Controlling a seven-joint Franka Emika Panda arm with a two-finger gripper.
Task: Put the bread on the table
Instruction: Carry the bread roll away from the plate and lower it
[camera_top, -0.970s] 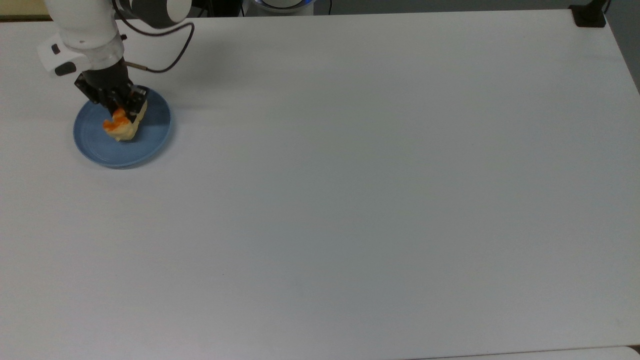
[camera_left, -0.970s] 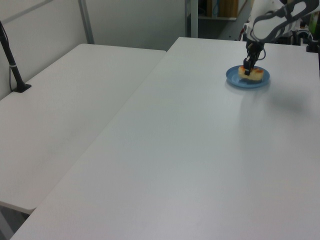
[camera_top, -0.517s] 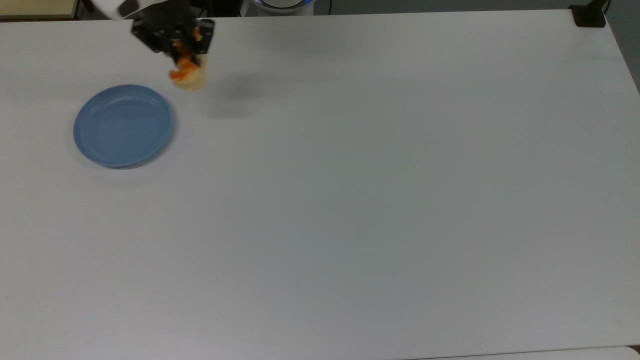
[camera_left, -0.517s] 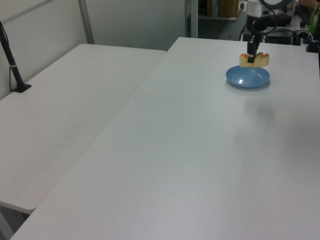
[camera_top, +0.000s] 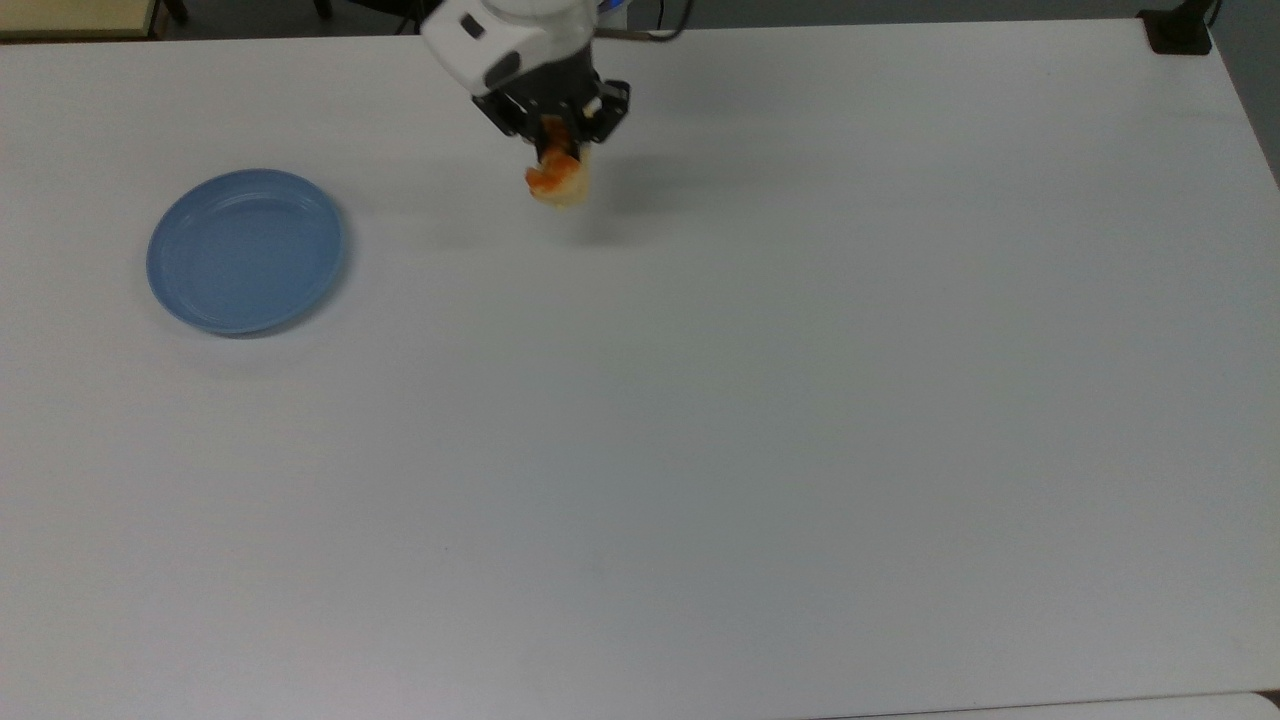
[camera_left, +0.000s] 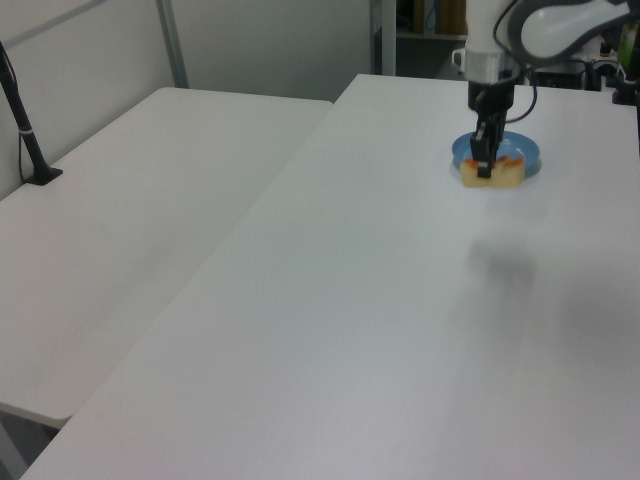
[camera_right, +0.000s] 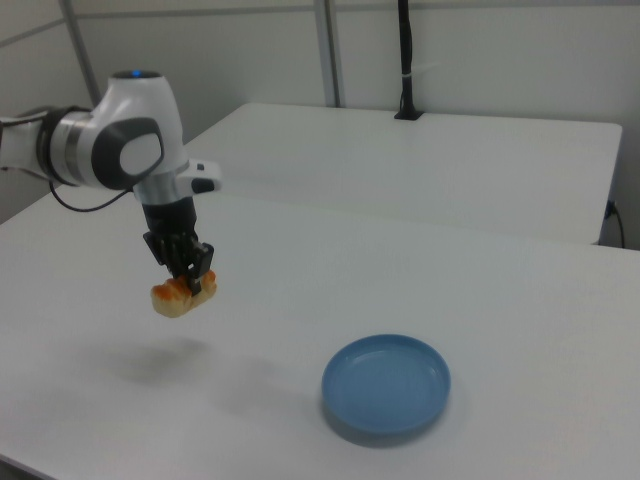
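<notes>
Above the white table (camera_right: 520, 290), well clear of the blue plate (camera_right: 386, 385), the gripper (camera_right: 188, 275) was clamped on the bread (camera_right: 181, 295), evidently held aloft for placement.

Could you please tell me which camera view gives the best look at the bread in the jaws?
The right view: the bread hangs side-on, clear of the table, its shadow below. In the top view it is foreshortened under the gripper. In the left view it overlaps the blue plate.
</notes>
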